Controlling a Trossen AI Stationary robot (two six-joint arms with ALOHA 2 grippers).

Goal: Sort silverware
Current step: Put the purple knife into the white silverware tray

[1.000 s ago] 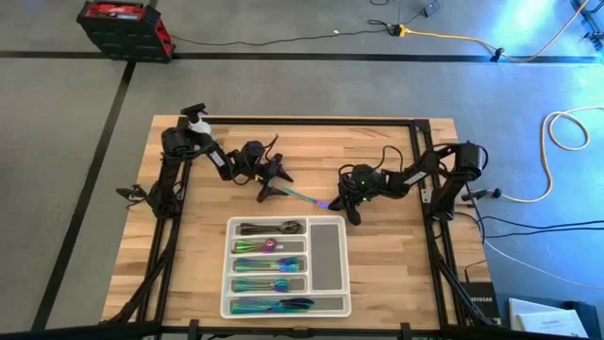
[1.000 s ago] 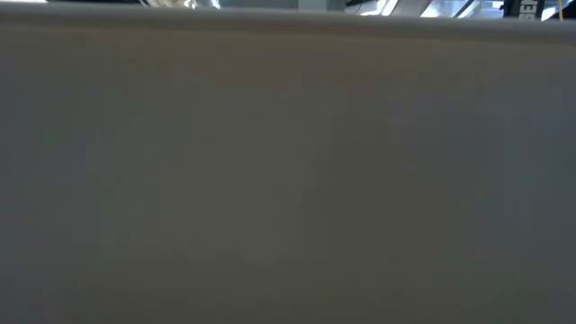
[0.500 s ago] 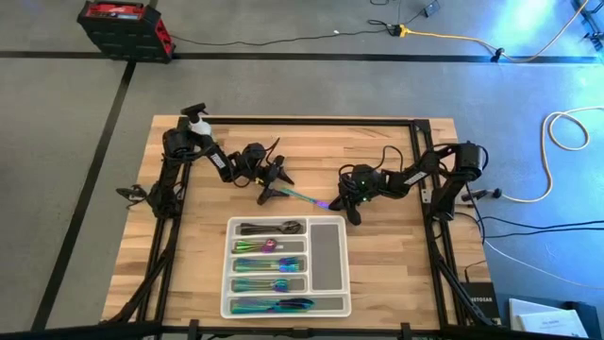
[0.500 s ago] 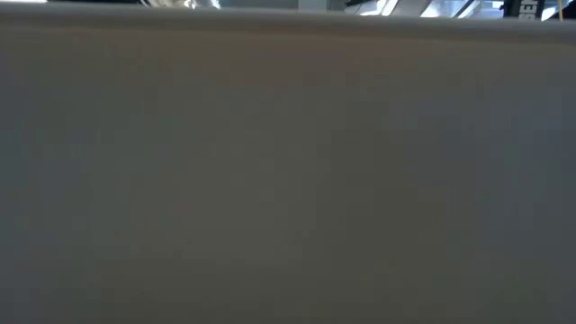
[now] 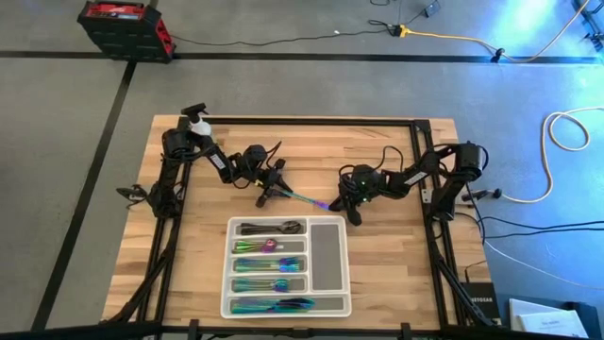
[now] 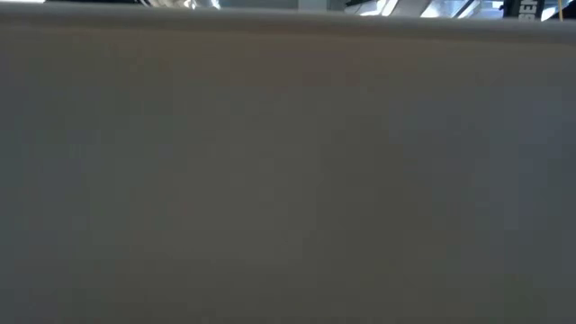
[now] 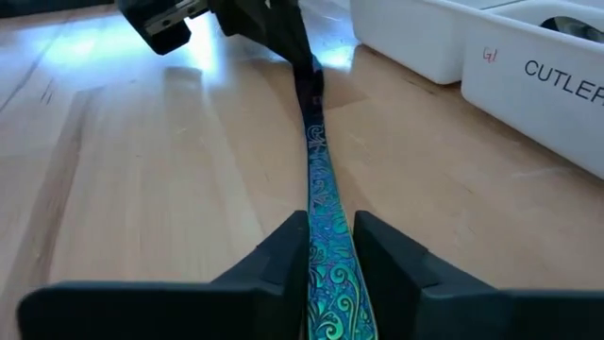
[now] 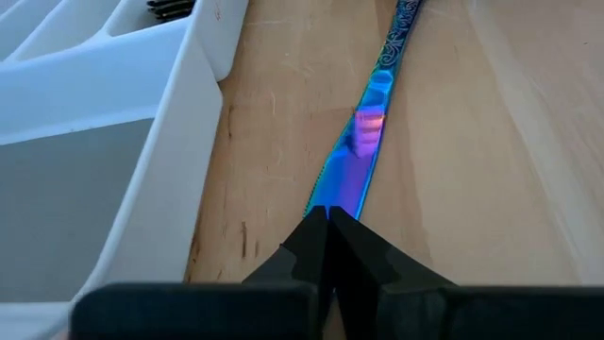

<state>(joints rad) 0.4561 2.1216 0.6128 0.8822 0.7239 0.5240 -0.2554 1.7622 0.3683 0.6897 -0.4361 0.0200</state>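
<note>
One piece of the silverware, an iridescent blue-green knife, stretches between my two grippers just beyond the white compartment tray. My left gripper is shut on its patterned handle end. My right gripper is shut on its smooth blade end. More rainbow silverware and dark pieces lie in the tray's left compartments. The low view shows only a blank grey surface. My left gripper pinches the knife's handle between its two fingers, one on each long edge, near the handle's free end. The fingers point along the knife, coming from the table's left. My right gripper pinches the tip of the blade between its shut fingers. It comes from the table's right, fingers in line with the knife. The knife runs away from it toward the left gripper.
The tray's long right-hand compartment lies close under the right gripper. A spray bottle stands at the far left corner by the left arm's base. Bare wood lies right of the tray.
My left gripper's fingers stood wide on either side of the handle and have shut onto it. The knife and my right gripper have stayed where they were.
</note>
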